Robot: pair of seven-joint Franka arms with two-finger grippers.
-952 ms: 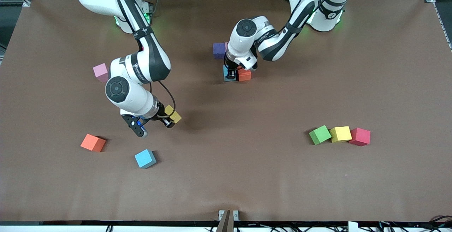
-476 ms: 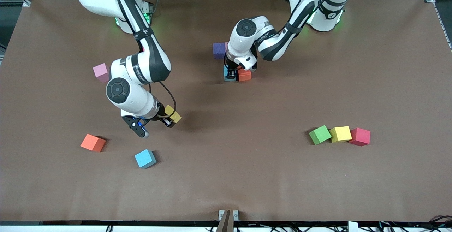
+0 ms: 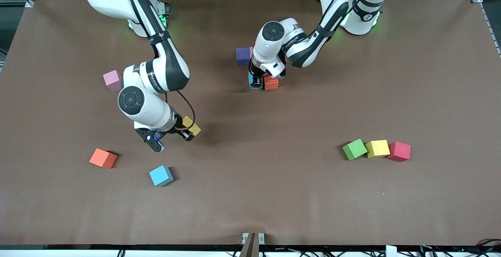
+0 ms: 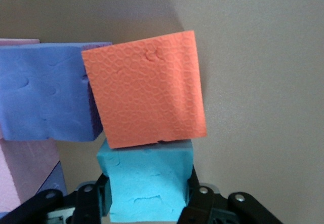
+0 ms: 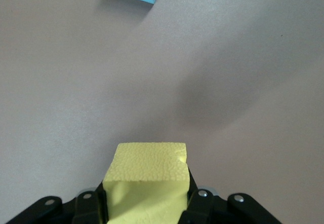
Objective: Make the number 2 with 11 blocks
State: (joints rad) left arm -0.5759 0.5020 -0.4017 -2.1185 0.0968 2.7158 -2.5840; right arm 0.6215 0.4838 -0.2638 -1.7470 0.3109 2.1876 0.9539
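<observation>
We find the number 2 partly built: near the arms' bases, around the middle of the worktop [image 3: 250, 194], a purple block [image 3: 243, 55] sits with a pink one just showing beside it, and a little nearer the camera an orange block [image 3: 271, 83] touches a sky-blue block [image 3: 252, 81]. The left pincer [image 3: 256, 83] pinches that sky-blue block low at the cluster, pressing it against the orange one. The right pincer [image 3: 187, 132] is clamped on a yellow block [image 3: 191, 127] and holds it over bare worktop toward the right arm's end. We judge about six cubes gathered and five left to bring in. Loose at the right arm's end lie a pink block [image 3: 112, 79], an orange block [image 3: 103, 158] and a sky-blue block [image 3: 161, 175]. Toward the left arm's end a green block [image 3: 354, 149] and a yellow block [image 3: 377, 148] touch in a row, with a crimson cube [image 3: 399, 151] that we leave out.
</observation>
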